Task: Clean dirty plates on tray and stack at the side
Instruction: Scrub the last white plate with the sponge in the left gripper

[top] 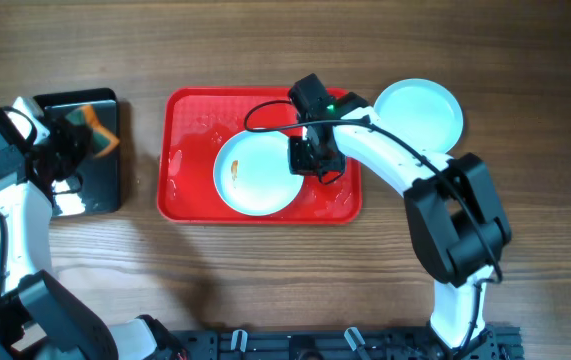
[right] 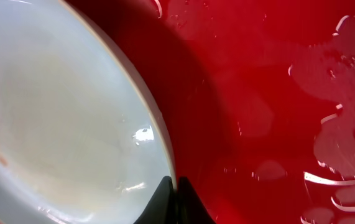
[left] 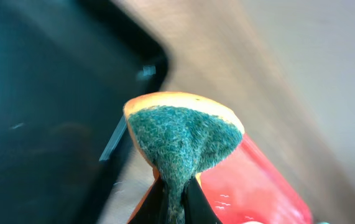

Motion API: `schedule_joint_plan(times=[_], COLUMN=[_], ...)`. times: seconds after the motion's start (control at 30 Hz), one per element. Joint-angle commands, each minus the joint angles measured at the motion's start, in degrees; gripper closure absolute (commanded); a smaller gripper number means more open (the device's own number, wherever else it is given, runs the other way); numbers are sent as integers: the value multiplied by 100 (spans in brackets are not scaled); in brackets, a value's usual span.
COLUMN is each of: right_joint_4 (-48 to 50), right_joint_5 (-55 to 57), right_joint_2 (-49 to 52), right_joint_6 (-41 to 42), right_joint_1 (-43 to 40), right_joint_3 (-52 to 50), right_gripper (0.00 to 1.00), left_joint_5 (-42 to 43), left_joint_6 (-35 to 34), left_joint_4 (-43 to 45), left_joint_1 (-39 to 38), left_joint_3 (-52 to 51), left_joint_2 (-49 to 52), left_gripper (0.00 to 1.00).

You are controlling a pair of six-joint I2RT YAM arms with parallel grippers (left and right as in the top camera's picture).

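1. The smeared plate [top: 255, 175] lies near the middle of the red tray [top: 190, 150], its orange streak left of centre.
2. My right gripper [right: 176, 190] is pinched tight on that plate's right rim.
3. A second plate [top: 418, 115] sits on the wooden table [top: 525, 60], just off the tray's upper right corner.
4. My left gripper [left: 176, 202] clamps a green-faced orange sponge [left: 183, 140] over the black tray [top: 100, 195].

Wooden table [top: 265, 280], red tray [top: 180, 150], black tray [top: 100, 190], plate [top: 420, 115]
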Motion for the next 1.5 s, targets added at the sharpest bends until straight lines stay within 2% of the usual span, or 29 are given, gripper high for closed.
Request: schedule_joint_plan(times=[0.0, 0.1, 0.3, 0.4, 0.6, 0.77, 1.07, 1.17, 1.23, 1.33, 1.47], right_joint_4=[138, 245, 372, 422, 527, 490, 498, 448, 433, 463, 514], right_joint_5=[149, 146, 81, 138, 144, 146, 146, 146, 146, 144, 144], right_joint_2=[326, 402, 422, 444, 498, 501, 501, 501, 501, 501, 501], right_joint_6=[-83, -83, -404, -509, -431, -468, -442, -448, -452, -444, -334], right_joint_1=[-15, -70, -254, -286, -291, -291, -291, -291, -291, -289, -289], right_joint_3=[90, 90, 90, 90, 90, 90, 90, 90, 90, 90, 90], right_gripper=[96, 96, 95, 96, 96, 96, 96, 96, 96, 96, 96], left_joint_5=[1558, 1993, 1998, 1906, 485, -92, -144, -498, -651, -1082, -2096], left_joint_6=[-44, -44, -35, 197, 238, 216, 122, -433, -562, -560, -553], left_joint_4=[151, 66, -433, -566, -682, -691, -227, -55, 9, 24, 20], left_joint_1=[-61, -278, -1095, -1665, -2852, -3532, -4411, -4577, -4642, -4782, -5106], left_joint_3=[9, 9, 9, 9, 9, 9, 9, 9, 9, 9, 9], left_joint_2=[-378, -389, -389, -387, -247, 116, 990, 1246, 1362, 1469, 1545], left_gripper=[96, 96, 96, 96, 96, 96, 96, 96, 96, 96, 96])
